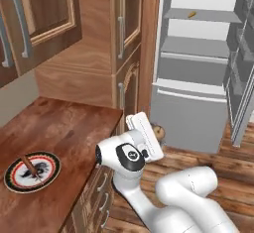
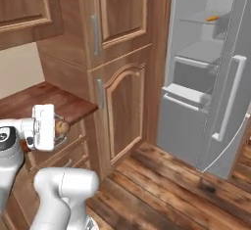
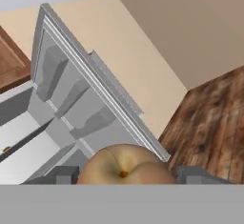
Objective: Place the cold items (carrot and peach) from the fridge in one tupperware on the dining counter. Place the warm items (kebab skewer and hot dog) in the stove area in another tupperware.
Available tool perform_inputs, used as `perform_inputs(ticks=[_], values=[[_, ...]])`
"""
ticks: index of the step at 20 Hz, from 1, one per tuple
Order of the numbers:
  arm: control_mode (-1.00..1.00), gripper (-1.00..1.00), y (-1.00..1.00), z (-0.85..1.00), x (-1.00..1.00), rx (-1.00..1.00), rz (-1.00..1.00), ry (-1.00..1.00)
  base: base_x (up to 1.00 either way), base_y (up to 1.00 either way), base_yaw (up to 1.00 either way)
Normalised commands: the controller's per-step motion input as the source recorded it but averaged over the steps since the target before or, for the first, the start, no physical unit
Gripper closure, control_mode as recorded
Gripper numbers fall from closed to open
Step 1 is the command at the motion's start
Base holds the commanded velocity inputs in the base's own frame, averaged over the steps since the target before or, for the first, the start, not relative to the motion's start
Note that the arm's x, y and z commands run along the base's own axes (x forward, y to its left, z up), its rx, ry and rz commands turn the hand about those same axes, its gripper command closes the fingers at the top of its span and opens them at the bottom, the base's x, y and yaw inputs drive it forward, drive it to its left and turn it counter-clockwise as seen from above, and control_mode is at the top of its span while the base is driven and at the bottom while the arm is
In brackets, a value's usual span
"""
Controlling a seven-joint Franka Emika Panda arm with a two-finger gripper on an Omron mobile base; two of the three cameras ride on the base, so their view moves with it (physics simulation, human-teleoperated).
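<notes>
While gripped, peach (image 3: 125, 167) stem-dimple faces cam

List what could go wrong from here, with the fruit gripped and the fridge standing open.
1. The round tan peach sits between two narrow dark fingers; being round, it may slip out during a swing or drive.
2. The grey fridge door stands open beside the base's path and could be clipped.
3. The small orange carrot lies on a high fridge shelf, possibly an awkward reach.
</notes>
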Motion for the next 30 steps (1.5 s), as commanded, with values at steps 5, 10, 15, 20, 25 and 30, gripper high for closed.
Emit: perform_inputs(ticks=[5,10,15,20,25,30], values=[[1.00,1.00,0.00,0.00,0.00,0.00,0.00,0.00,-1.00,-0.61,0.40],[1.00,1.00,0.00,0.00,0.00,0.00,0.00,0.00,-1.00,-0.86,0.36],[1.00,1.00,0.00,0.00,0.00,0.00,0.00,0.00,-1.00,-0.23,0.43],[1.00,1.00,0.00,0.00,0.00,0.00,0.00,0.00,-1.00,0.00,0.49],[1.00,1.00,0.00,0.00,0.00,0.00,0.00,0.00,-1.00,0.04,0.47],[1.00,1.00,0.00,0.00,0.00,0.00,0.00,0.00,-1.00,0.15,0.44]])
